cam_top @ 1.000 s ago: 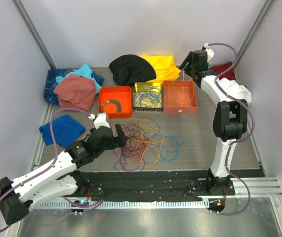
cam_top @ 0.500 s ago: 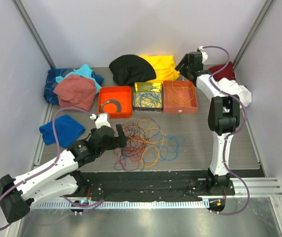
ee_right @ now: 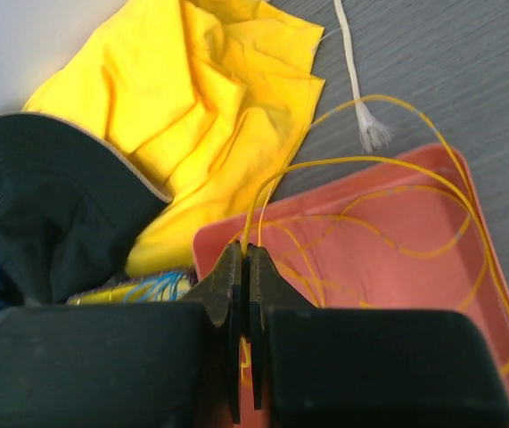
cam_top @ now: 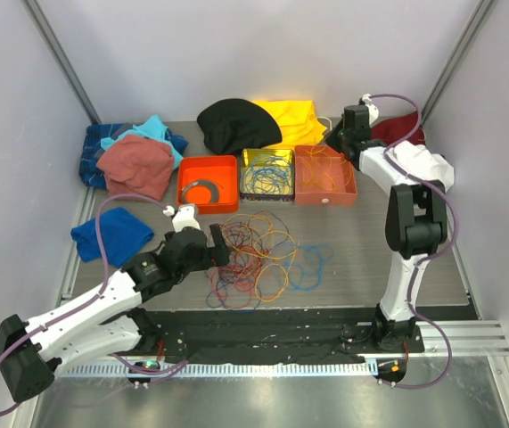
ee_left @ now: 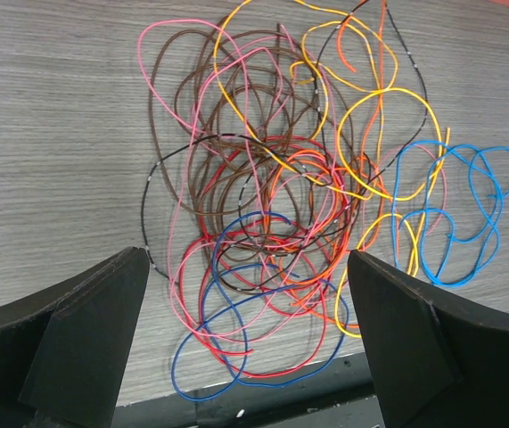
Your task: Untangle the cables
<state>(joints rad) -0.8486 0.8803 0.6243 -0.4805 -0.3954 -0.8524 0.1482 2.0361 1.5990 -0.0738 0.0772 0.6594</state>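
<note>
The tangle of cables (cam_top: 258, 259) (ee_left: 299, 205) lies mid-table, with loops of orange, yellow, red, pink, brown and blue. My left gripper (cam_top: 221, 245) (ee_left: 245, 263) hovers at its near-left side, open wide, nothing between the fingers. At the back right, my right gripper (cam_top: 336, 138) (ee_right: 247, 250) is over the salmon tray (cam_top: 325, 201) (ee_right: 397, 223). It is shut on a thin yellow cable (ee_right: 361, 160) that loops up out of the jaws and back into that tray.
A yellow tray (cam_top: 267, 152) holds blue and yellow wires. An orange tray (cam_top: 208, 161) holds a grey ring. Black hat (cam_top: 236, 125), yellow cloth (cam_top: 294, 120), red cloth (cam_top: 401, 129) and a clothes pile (cam_top: 134, 160) line the back. A blue cloth (cam_top: 111, 234) lies at left.
My right gripper has closed on the yellow cable and dipped slightly over the salmon tray. The left arm has barely moved.
</note>
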